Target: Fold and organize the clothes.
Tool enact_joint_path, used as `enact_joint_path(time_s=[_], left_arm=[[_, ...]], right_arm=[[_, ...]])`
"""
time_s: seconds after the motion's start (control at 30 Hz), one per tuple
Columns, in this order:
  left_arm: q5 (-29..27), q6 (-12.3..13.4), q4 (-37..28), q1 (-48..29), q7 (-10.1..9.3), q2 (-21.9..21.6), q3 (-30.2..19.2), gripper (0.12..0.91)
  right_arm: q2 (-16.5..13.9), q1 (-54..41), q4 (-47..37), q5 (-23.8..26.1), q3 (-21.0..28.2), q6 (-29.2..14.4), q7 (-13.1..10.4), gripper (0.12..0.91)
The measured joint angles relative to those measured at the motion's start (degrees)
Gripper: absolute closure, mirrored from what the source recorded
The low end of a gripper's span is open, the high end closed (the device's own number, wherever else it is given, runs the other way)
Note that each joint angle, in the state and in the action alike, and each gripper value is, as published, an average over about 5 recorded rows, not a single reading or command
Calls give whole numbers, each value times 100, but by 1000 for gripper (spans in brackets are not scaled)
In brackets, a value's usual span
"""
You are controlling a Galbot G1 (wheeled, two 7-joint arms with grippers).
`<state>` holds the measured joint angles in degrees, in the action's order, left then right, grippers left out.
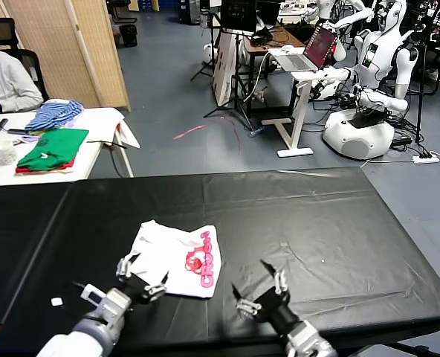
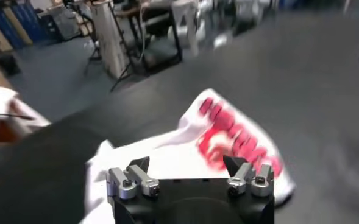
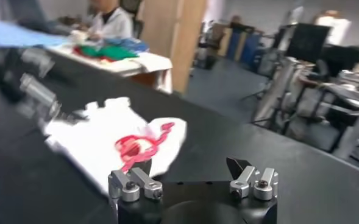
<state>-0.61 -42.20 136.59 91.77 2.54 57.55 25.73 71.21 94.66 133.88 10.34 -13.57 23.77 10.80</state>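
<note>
The white T-shirt (image 1: 174,258) lies folded into a compact bundle on the black table (image 1: 316,223), its pink-red print facing up on its right side. My left gripper (image 1: 140,277) is open and empty at the shirt's near left edge, just above it. My right gripper (image 1: 259,287) is open and empty over bare table, a little right of the shirt. The left wrist view shows the shirt (image 2: 185,146) just beyond the open left gripper (image 2: 188,165). The right wrist view shows the shirt (image 3: 115,143) beyond the open right gripper (image 3: 189,170), with the left gripper (image 3: 39,97) at its left end.
A white side table (image 1: 94,126) at the back left holds folded green and red garments (image 1: 51,149) and a blue-striped cloth (image 1: 53,114); a seated person (image 1: 4,82) is behind it. Desks, a laptop and other robots stand at the back right.
</note>
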Motion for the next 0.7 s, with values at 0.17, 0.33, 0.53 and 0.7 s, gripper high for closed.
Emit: enact_joint_path(time_s=[0.17,0.33,0.53,0.7], left_arm=[[-97,0,79,146,-72,68,230,123],[-84,0,95,301,-180,183,355,123],[-9,0,116,425,-255,242,503,123],[28,0,108,455,-270,256,549,123]], right_arm=[[15,-341,-406,-304,355,15,-224,118],[182,-856,-783,-988,563,0,-550,118],[324,-1287,-1182,-1685,740,7,-830,118],[445,-1526,-1462,-2102,857,29,-1026,118]])
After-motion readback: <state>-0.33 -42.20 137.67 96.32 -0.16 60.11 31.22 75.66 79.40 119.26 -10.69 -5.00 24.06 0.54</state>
